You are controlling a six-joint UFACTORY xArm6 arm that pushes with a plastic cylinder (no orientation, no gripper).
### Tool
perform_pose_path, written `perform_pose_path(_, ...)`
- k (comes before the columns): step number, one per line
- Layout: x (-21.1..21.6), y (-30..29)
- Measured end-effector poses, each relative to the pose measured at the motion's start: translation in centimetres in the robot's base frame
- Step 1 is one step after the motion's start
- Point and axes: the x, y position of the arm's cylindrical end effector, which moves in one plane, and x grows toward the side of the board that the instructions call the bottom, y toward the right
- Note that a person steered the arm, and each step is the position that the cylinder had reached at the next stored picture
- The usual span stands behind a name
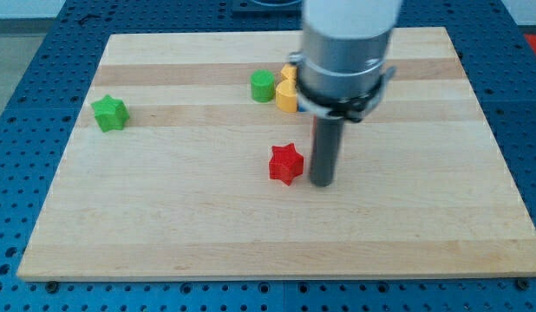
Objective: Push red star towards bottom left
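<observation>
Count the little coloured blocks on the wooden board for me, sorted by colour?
Green: 2, a green star and a green block
Yellow: 2, yellow blocks partly hidden by the arm
Red: 2, the red star and a red block mostly hidden behind the rod
Blue: 1, a blue block mostly hidden by the arm
Total: 7 at least partly visible

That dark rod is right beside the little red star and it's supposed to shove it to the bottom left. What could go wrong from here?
My tip sits just to the view's right of the red star, roughly level with it. A push from there would likely send it leftward rather than down-left. The star's points may also make it spin or slip off the rod. The arm hides part of the yellow blocks beside the green block, so a careless reposition might bump them.
</observation>
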Motion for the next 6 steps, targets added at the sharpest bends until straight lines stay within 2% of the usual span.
perform_pose_path(1,0.3,-4.4)
perform_pose_path(3,-0.3,3.9)
perform_pose_path(4,-2.2,3.9)
perform_pose_path(6,-2.8,-3.8)
